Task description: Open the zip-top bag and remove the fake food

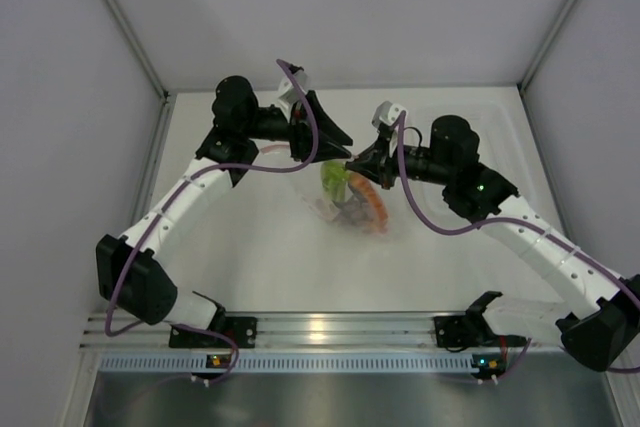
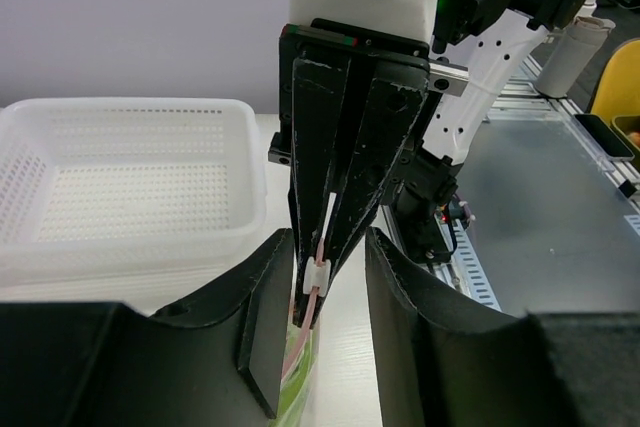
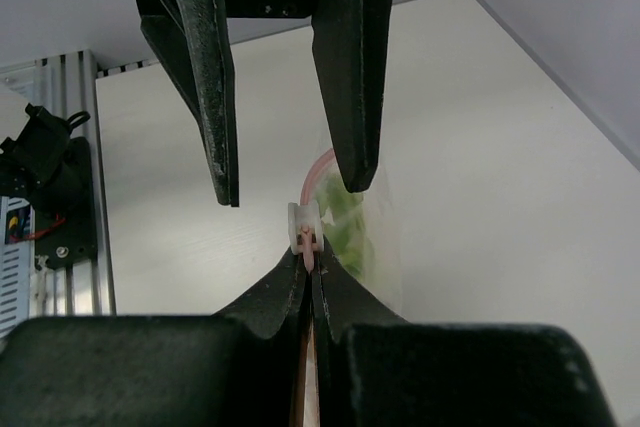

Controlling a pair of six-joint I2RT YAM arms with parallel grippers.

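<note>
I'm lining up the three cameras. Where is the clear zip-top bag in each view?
Top external: the small clear crinkly zip-top bag sits mid-picture.
Left wrist: bottom centre, between the left gripper's open jaws.
Right wrist: centre, just above that camera's own jaws.
Shared landmark: the right gripper, shut on the bag's pink zip strip.

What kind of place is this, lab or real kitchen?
Likely a robot lab cell: plain panel walls, an aluminium mounting rail, and a zip-top bag of toy food rather than real groceries.
</note>
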